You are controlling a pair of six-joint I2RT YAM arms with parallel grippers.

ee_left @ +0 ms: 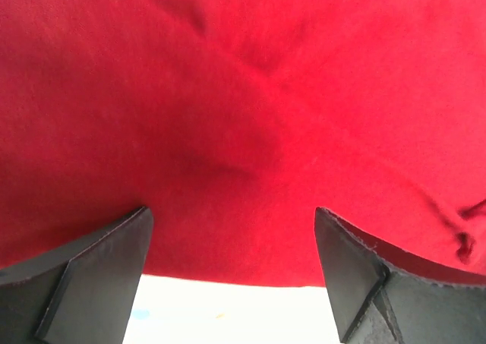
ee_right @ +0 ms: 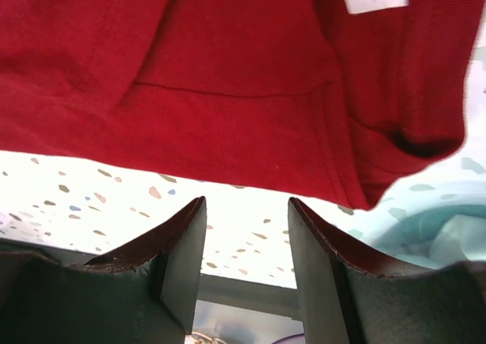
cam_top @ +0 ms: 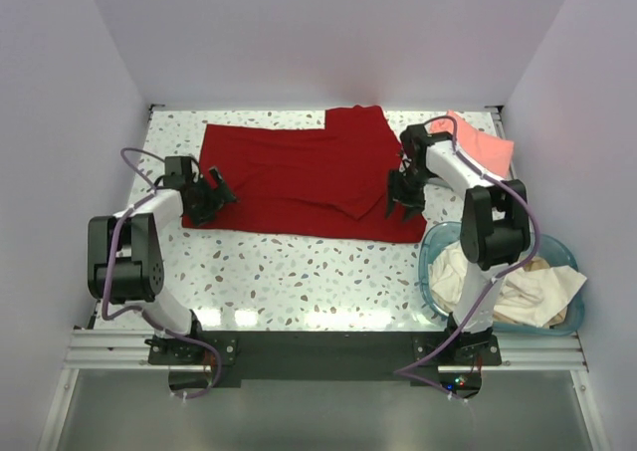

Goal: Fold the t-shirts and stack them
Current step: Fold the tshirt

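Left fingers (ee_left: 99,272), right fingers (ee_right: 178,257) spread, flanking the red t-shirt (cam_top: 299,177); teal basket (cam_top: 426,272) beside the right.

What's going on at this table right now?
Two robot arms are working on a dark red t-shirt spread on the speckled table. The left gripper sits at its left edge, the right gripper at its right edge, both open. A salmon-pink shirt lies at the far right; cream shirts wait in the teal basket.
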